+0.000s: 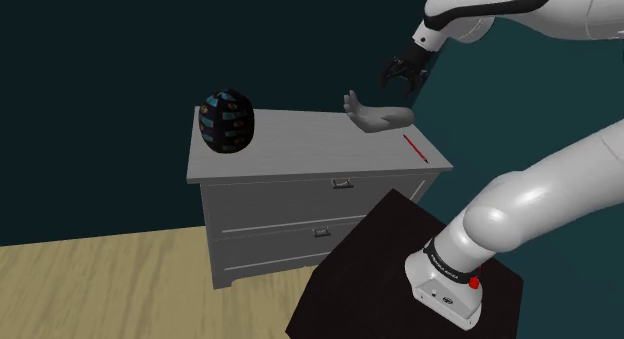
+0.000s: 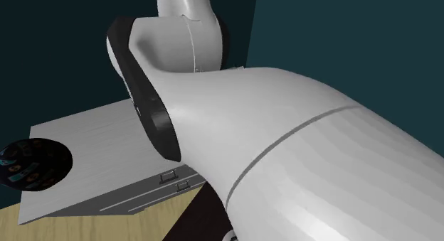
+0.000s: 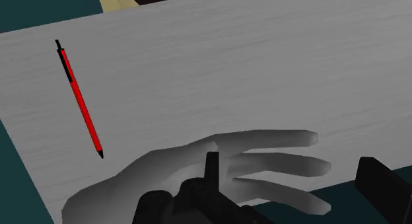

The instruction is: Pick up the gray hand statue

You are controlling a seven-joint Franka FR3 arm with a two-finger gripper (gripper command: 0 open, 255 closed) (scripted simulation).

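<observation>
Dresser top (image 1: 300, 147): hand statue (image 1: 380, 117), red pen (image 1: 416, 148) | drawers (image 1: 300, 192) shut | fingers (image 3: 381, 184) apart

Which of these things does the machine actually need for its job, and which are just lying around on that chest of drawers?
Part of the job:
- gray hand statue
- gripper, above the statue, fingers open

Just lying about:
- red pen
- dark round object with coloured patches
- grey dresser, which everything rests on
</observation>
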